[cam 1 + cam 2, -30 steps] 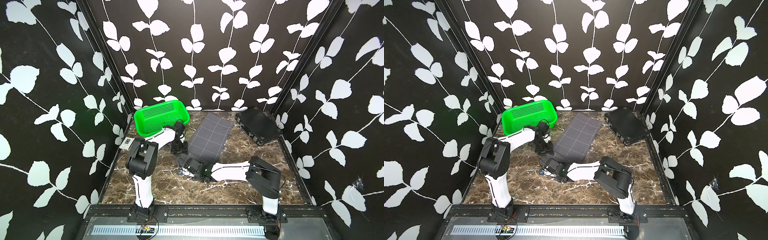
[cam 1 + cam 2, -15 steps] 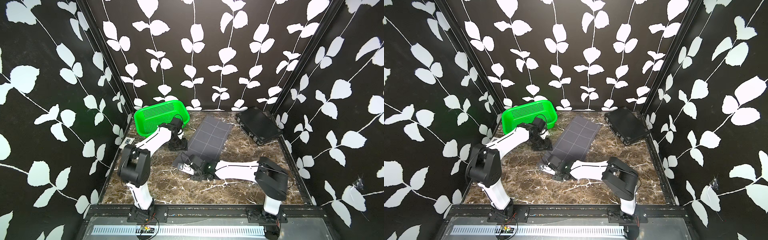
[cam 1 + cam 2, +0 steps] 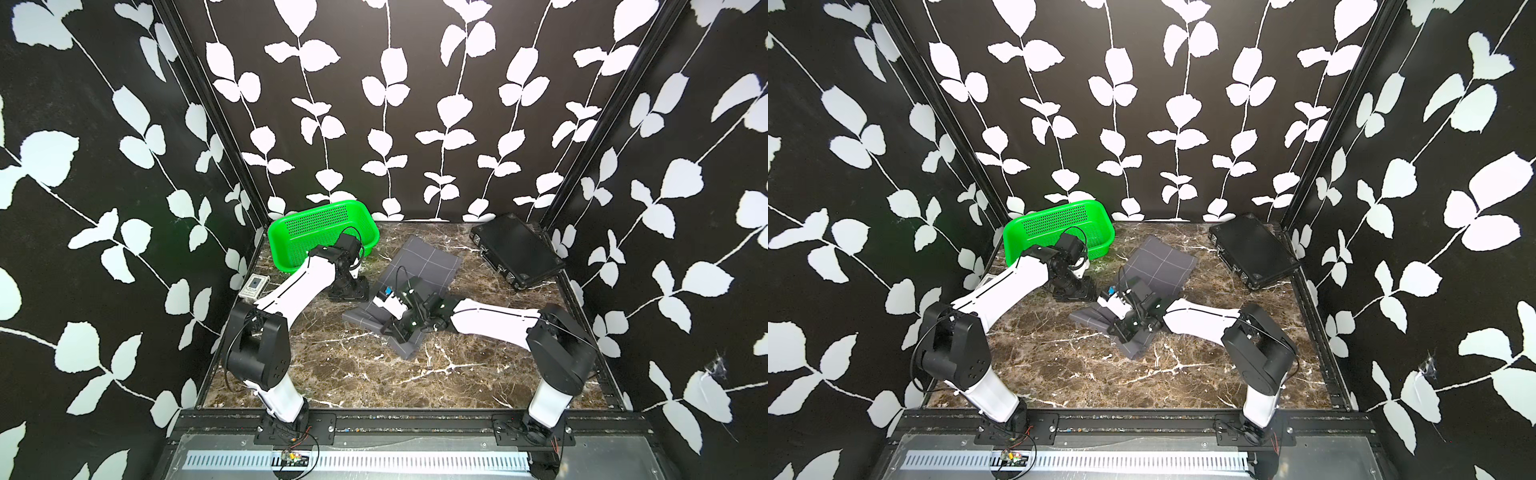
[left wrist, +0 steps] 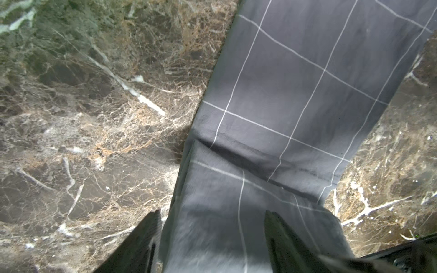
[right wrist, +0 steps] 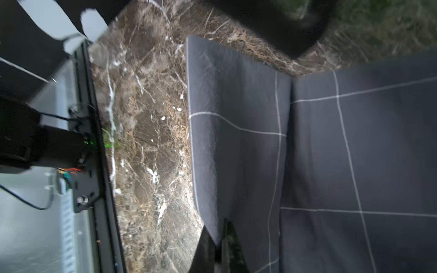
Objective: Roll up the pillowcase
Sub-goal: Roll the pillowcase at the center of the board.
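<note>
On the left, the left gripper (image 4: 211,214) stands with its jaws apart at the left edge of the pillowcase (image 3: 424,266), gripping nothing, so that side may lag: if only the other edge is carried over, the roll would probably skew into a cone or slump open. The cloth lies slantwise in the middle of the bench (image 3: 357,374), between the green basket (image 3: 320,224) and the black case (image 3: 515,249), its near end doubled into a low flap. On the right, the right gripper (image 5: 218,227) is pinched together on that flap's edge, and so thin a bite could slip out under a sharp pull.
</note>
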`<state>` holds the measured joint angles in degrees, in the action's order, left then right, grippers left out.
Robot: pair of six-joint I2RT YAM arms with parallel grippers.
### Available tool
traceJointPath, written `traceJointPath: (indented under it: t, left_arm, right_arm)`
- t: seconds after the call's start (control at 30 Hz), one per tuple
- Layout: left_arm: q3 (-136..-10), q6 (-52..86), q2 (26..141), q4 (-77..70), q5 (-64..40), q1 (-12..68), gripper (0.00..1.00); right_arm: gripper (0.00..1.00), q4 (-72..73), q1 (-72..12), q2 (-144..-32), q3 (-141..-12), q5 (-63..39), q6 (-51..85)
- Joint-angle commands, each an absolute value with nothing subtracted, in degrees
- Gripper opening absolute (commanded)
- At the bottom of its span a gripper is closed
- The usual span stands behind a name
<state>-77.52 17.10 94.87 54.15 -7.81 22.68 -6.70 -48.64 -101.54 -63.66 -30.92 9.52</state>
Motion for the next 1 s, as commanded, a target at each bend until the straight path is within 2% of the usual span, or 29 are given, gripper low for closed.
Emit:
traceJointPath:
  t: [0.0,0.2,0.5,0.97]
  left_arm:
    - [-77.43,17.31,90.70,56.25,-6.11,22.44,0.70]
    - [-76.65,18.11,85.93,57.90,-4.05,23.25,0.71]
    - [-66.82,24.52,80.51,54.42,-5.91,26.83,0.71]
    - [-69.20,24.67,90.99,46.93,-5.72,26.98,0.71]
  right_arm:
    - [0.02,-6.79,-45.33,-104.07,-65.96,-40.36,12.31]
    - [0.04,-7.25,-40.11,-107.46,-68.26,-43.75,11.45]
    - [0.12,-10.72,-36.95,-112.46,-73.36,-43.11,7.56]
    - [0.21,-15.31,-35.43,-117.87,-81.45,-34.54,-0.57]
